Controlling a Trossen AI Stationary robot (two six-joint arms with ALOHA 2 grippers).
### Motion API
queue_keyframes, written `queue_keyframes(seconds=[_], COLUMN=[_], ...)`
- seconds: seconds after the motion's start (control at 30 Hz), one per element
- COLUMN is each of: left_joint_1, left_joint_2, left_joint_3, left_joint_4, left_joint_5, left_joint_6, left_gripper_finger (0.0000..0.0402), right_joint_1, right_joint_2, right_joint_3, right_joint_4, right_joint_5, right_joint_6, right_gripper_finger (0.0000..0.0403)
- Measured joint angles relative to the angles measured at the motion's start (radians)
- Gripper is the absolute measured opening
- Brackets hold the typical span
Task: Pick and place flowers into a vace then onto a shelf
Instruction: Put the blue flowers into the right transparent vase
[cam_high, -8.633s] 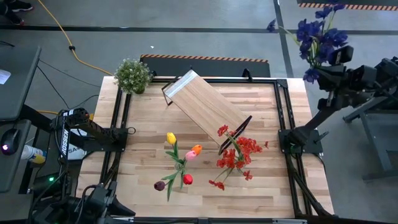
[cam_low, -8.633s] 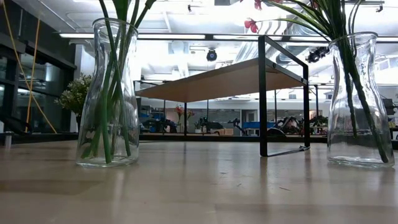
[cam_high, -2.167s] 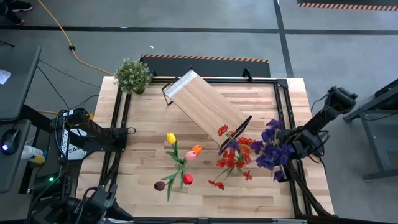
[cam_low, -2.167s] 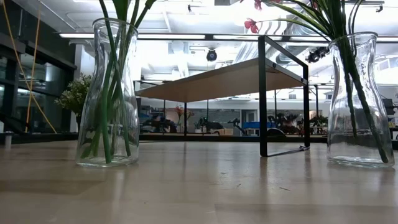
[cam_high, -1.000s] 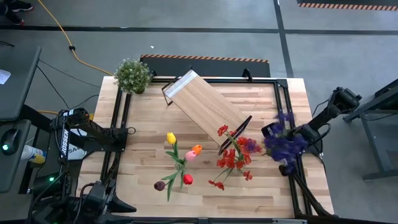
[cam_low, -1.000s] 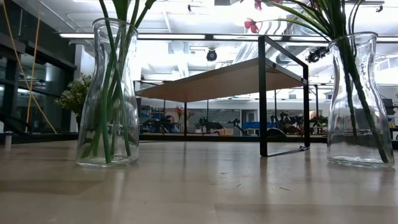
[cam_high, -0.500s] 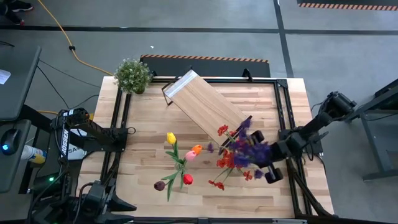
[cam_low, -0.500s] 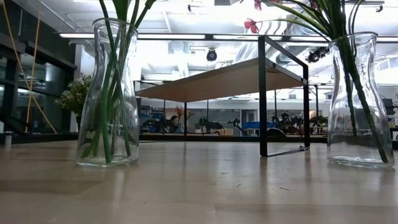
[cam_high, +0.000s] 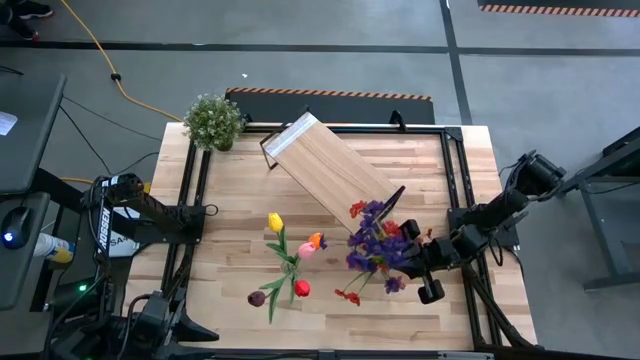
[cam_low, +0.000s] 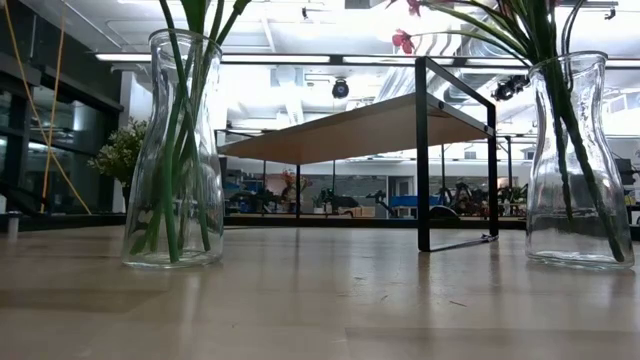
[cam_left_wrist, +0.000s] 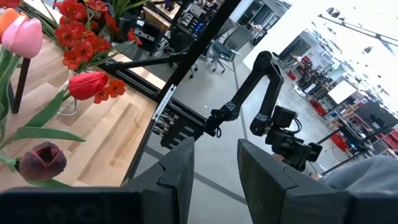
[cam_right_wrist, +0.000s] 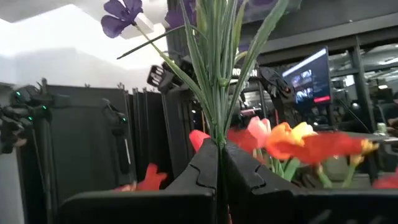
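1. The purple spray (cam_high: 372, 240) hangs over the vase of red flowers (cam_high: 372, 262), just beside the shelf (cam_high: 330, 175).
2. The right gripper (cam_right_wrist: 219, 163) is pinching its stems; the left gripper (cam_left_wrist: 213, 167), parked at the near-left corner, holds nothing, fingers partly apart.
3. Risk: the stems could miss the narrow neck and tip the vase.
4. Writing I can read: ROSSEN, on the left arm.

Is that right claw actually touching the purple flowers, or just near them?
Touching. In the right wrist view the right gripper has its two dark fingers pressed shut on the green stems of the purple spray, which rise straight out from between them.
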Motion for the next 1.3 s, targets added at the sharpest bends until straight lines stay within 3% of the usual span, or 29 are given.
queue_keyframes(seconds=[0.43,1.07,1.3], left_joint_1=[0.000,0.000,0.009], left_joint_2=[0.000,0.000,0.000], left_joint_3=[0.000,0.000,0.000], left_joint_4=[0.008,0.008,0.018], left_joint_5=[-0.007,-0.010,-0.082], left_joint_6=[-0.006,-0.005,-0.049], left_gripper_finger=[0.0156,0.0156,0.0156], right_joint_1=[0.053,0.126,0.125], right_joint_2=[-0.026,-0.103,-0.115], right_joint_3=[0.000,0.000,0.019], right_joint_4=[0.000,0.000,0.000], right_joint_5=[0.068,0.047,0.011], right_joint_6=[-0.110,-0.284,-0.302], right_gripper_finger=[0.0000,0.0000,0.0000])
